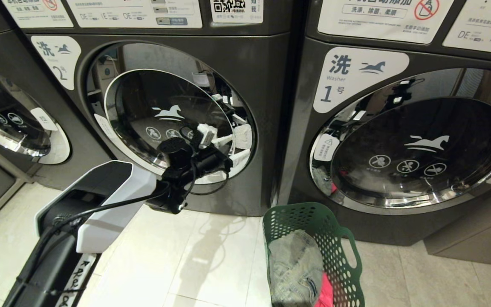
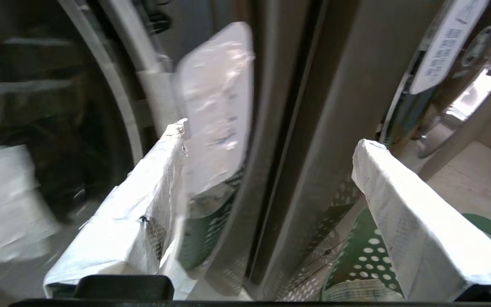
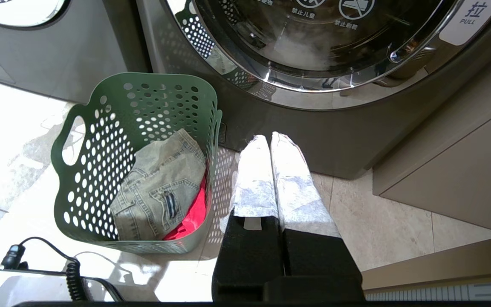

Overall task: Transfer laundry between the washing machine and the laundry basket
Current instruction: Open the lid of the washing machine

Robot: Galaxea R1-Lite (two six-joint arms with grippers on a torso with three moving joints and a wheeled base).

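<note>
Left gripper (image 1: 224, 147): white-wrapped fingers (image 2: 416, 221) spread wide, empty, at right rim of dark grey front-loader washing machine marked 2 (image 1: 267, 106) | right gripper (image 3: 271, 170): fingers pressed together, empty, high over floor | dark green perforated plastic laundry basket (image 1: 309, 217) on floor between machines, holding faded denim (image 3: 160, 187) over red cloth (image 3: 192, 215) | left wrist view blurred.

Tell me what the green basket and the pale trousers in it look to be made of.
The laundry basket looks like moulded matte plastic: thin, even walls punched with round holes and slot handles. The trousers look like faded denim, judging by the stitched seams and pocket, though that is only from their look.
</note>
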